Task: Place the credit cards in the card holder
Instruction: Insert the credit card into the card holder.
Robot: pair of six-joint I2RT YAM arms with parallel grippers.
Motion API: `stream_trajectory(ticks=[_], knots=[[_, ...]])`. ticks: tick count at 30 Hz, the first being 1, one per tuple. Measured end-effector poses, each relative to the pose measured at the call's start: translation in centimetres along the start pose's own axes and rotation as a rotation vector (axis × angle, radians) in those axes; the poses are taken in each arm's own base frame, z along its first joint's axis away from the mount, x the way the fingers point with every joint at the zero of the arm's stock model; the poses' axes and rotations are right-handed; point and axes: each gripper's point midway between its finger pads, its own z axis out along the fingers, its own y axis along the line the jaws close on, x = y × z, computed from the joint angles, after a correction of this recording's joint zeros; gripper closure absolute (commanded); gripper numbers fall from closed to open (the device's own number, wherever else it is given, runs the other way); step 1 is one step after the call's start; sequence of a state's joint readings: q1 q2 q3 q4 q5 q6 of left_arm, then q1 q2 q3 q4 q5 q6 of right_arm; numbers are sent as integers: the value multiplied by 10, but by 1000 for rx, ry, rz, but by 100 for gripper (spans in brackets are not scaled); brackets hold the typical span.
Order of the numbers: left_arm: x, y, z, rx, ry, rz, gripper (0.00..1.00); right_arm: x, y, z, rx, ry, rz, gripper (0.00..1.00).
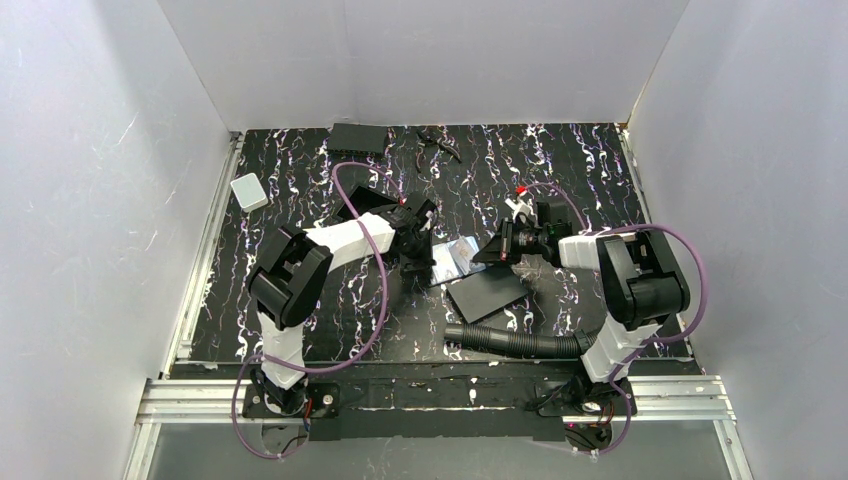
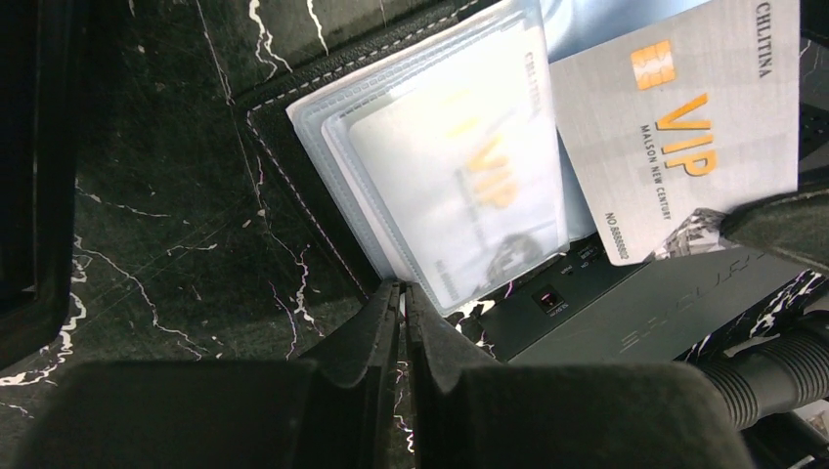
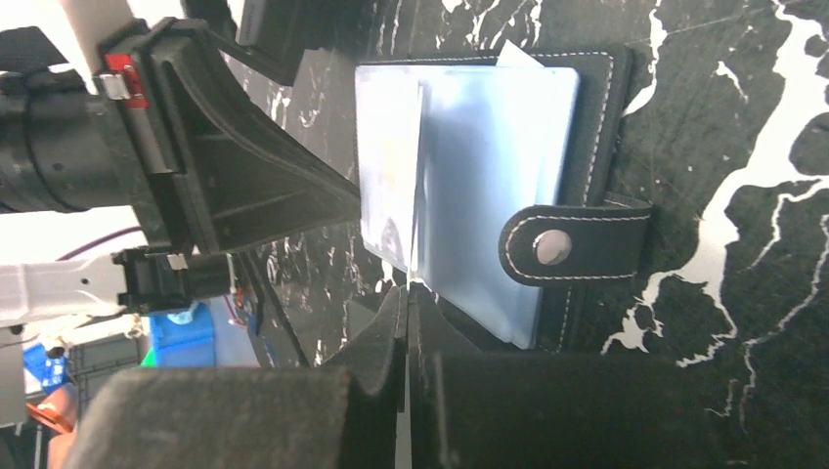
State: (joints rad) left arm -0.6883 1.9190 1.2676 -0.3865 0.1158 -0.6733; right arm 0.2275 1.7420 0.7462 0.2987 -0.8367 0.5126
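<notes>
The right fingers [image 3: 391, 315] are pinching a credit card [image 2: 675, 127] shut, upper right in the left wrist view. Its long axis is slanting toward a sleeve [image 2: 440, 166] of the card holder [image 2: 293, 176] just left. The left fingers [image 2: 384, 318] are resting shut at the sleeve's edge.

sleeved card [image 2: 459, 186] — print blurred, loose card [image 2: 684, 127] cropped

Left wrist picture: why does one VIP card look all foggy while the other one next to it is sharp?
Left wrist view: the foggy card sits behind milky plastic sleeves, while the loose card is bare, its print crisp. Right wrist view: the sleeves look pale blue with a soft sheen. Top external view: the card holder is too small to read.
</notes>
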Motion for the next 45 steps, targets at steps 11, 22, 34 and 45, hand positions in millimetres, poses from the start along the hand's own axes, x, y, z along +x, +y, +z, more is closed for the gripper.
stream_trajectory(ticks=[11, 22, 34, 45], knots=[[-8, 1, 2, 13, 4, -1, 95, -5, 4, -2, -73, -42, 41, 99], [-13, 8, 2, 6, 5, 11, 96, 1, -18, -7, 8, -41, 63, 99], [-17, 9, 3, 8, 4, 21, 96, -1, -13, -6, -33, -46, 62, 99], [-17, 9, 3, 11, 6, 24, 96, 4, -11, -2, -93, -54, 115, 99]])
